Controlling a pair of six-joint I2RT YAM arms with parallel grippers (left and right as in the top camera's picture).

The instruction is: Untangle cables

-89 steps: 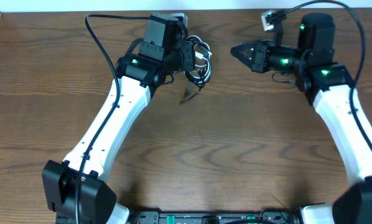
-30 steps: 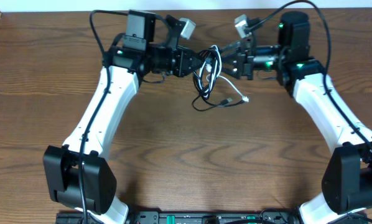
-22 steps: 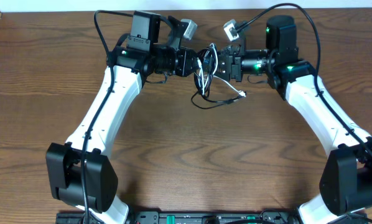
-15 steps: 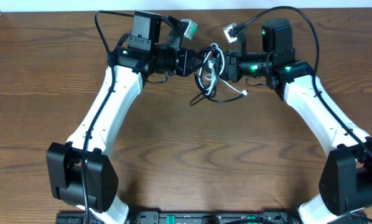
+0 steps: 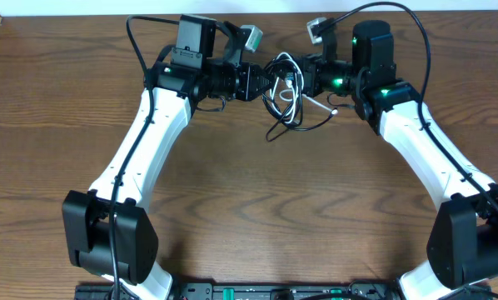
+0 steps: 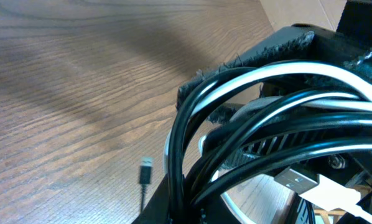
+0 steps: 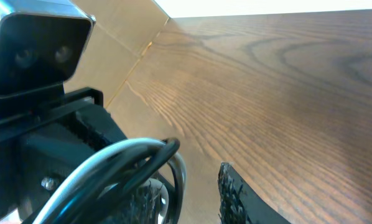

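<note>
Item: the cables, one black cable and one white cable. They form a single tangled bundle of overlapping loops, raised off the bench near its far edge, between the two arms. A black loop hangs below the bundle towards the bench surface. A white strand juts out to the right under the right arm. In the left wrist view the black and white strands cross one another closely, and a black plug end lies on or just above the wood.

Left tool: closed tight on the bundle, gripping it from the left side. The strands run directly through its fingers in the left wrist view.

Right tool: positioned at the right side of the bundle, facing the left tool. One padded finger is visible in the right wrist view with a gap beside it and cable loops just to its left. I cannot tell whether it has hold of any strand.
</note>
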